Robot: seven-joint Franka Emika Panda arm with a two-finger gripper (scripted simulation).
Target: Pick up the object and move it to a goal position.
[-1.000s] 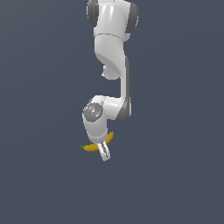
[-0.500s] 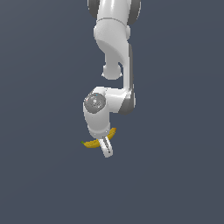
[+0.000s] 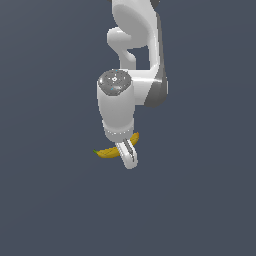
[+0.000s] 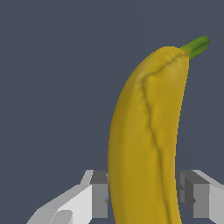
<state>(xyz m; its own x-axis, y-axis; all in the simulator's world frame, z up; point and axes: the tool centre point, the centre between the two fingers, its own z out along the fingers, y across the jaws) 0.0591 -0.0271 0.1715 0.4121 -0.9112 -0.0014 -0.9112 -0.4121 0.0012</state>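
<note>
The object, a small curved yellow banana [image 3: 108, 152] with a green stem tip, pokes out on both sides of my gripper [image 3: 129, 154] in the exterior view. The white arm reaches down from the top of that view, and the gripper is shut on the banana's middle. In the wrist view the banana [image 4: 146, 140] fills the picture, its green stem [image 4: 197, 45] pointing away, with one grey finger pad [image 4: 99, 194] pressed against each flank. Its other end runs out of the bottom of the picture.
Only a plain dark grey-blue surface [image 3: 50, 200] shows around the arm in both views. No goal marker, other object or edge is visible.
The arm has come closer to the exterior camera and slightly higher across the three frames, carrying the banana along. The grip on the banana has not changed.
</note>
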